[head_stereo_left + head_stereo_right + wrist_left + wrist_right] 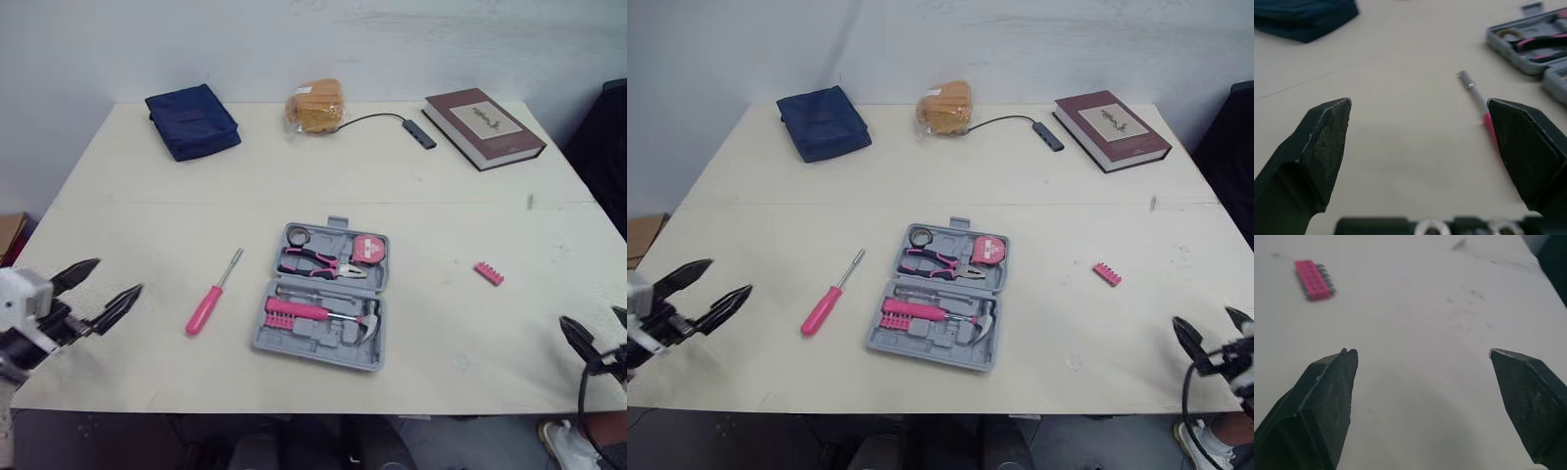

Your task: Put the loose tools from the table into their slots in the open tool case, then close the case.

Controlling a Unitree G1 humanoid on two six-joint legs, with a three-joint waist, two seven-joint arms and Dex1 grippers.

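Note:
The grey tool case (324,294) lies open mid-table, holding pink pliers (315,261), a tape measure (368,248) and a hammer (328,315). A pink-handled screwdriver (213,294) lies loose to its left. A pink bit holder (489,273) lies loose to its right. My left gripper (98,286) hovers open at the table's front left, left of the screwdriver (1480,100). My right gripper (594,328) is open at the front right edge, nearer me than the bit holder (1313,280). Both hold nothing.
Along the back of the table (147,225) sit a dark blue pouch (192,120), a bagged orange item (315,107), a cabled USB hub (419,131) and a maroon book (483,126). A dark object (607,147) stands past the right edge.

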